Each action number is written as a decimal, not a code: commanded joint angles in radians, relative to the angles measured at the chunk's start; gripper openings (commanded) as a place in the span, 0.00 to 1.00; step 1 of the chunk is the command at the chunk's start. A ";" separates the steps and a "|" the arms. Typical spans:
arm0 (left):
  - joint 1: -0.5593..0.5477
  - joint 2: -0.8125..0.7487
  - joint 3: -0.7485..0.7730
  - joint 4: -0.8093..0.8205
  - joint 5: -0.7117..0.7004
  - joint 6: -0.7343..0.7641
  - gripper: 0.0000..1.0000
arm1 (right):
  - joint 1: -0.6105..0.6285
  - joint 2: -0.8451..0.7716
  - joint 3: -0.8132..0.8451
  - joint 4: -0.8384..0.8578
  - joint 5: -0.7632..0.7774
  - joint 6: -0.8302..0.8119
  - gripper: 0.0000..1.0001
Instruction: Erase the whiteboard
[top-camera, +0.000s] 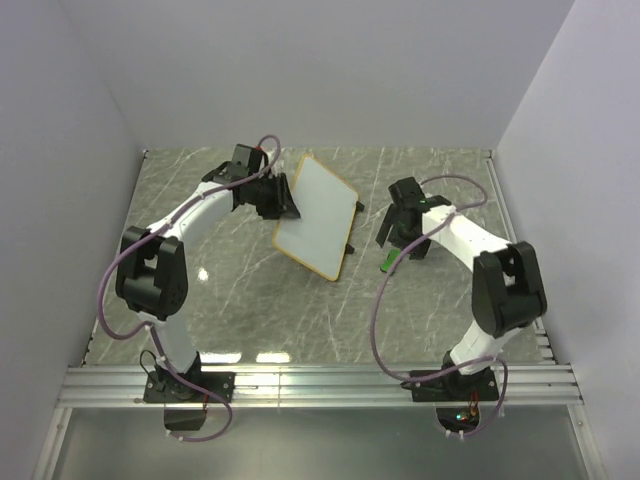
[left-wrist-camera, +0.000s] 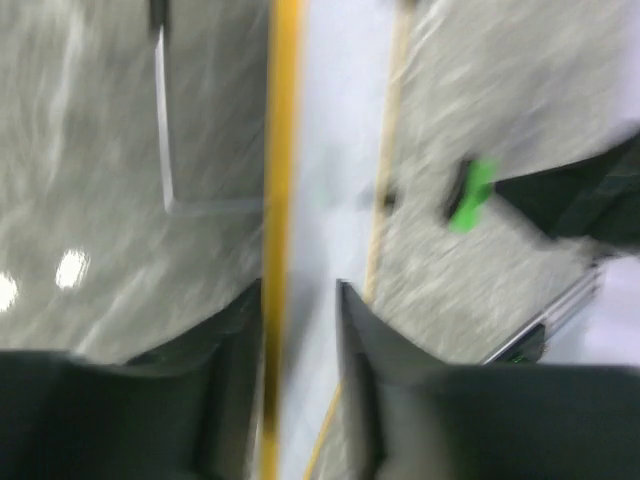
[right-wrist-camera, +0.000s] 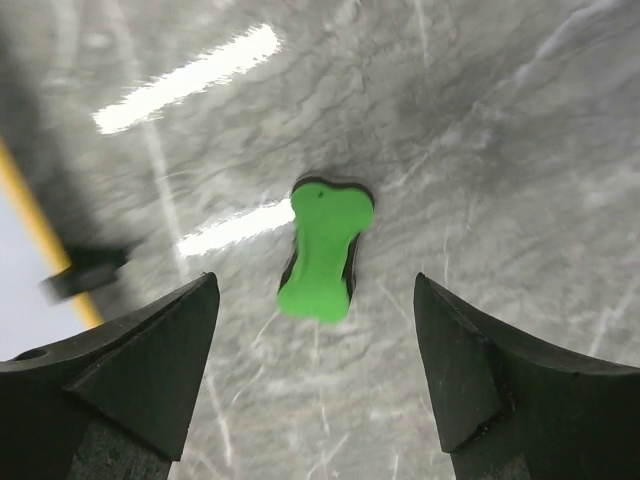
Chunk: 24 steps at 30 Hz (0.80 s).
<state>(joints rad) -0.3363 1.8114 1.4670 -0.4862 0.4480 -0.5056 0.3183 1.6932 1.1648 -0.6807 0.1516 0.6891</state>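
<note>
The whiteboard (top-camera: 320, 213), white with a thin tan-orange frame, stands tilted on the table near the middle. My left gripper (top-camera: 282, 197) is partly open at its left edge; in the left wrist view the fingers (left-wrist-camera: 355, 340) stand apart at the board's yellow frame (left-wrist-camera: 283, 150). The green bow-shaped eraser (right-wrist-camera: 322, 252) lies on the table, also showing in the top view (top-camera: 388, 262) and, blurred, in the left wrist view (left-wrist-camera: 470, 195). My right gripper (right-wrist-camera: 315, 300) is open just above the eraser, its jaws either side of it without touching.
The table is grey marble (top-camera: 250, 300) with white walls on three sides. A metal rail (top-camera: 320, 385) runs along the near edge. A small black foot of the board (right-wrist-camera: 85, 272) shows at the left of the right wrist view.
</note>
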 joint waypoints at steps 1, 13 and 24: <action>-0.029 -0.015 0.001 -0.218 -0.077 0.045 0.47 | 0.005 -0.114 0.021 -0.040 0.045 -0.020 0.86; -0.026 -0.075 0.171 -0.291 -0.178 0.042 0.83 | 0.005 -0.291 -0.053 -0.071 0.063 -0.028 0.86; 0.042 -0.488 0.008 -0.289 -0.624 0.039 0.92 | 0.004 -0.828 -0.119 0.148 -0.072 -0.103 0.95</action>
<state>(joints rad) -0.2993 1.5078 1.5761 -0.7868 0.0284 -0.4652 0.3183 0.9569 1.0466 -0.6235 0.1192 0.6083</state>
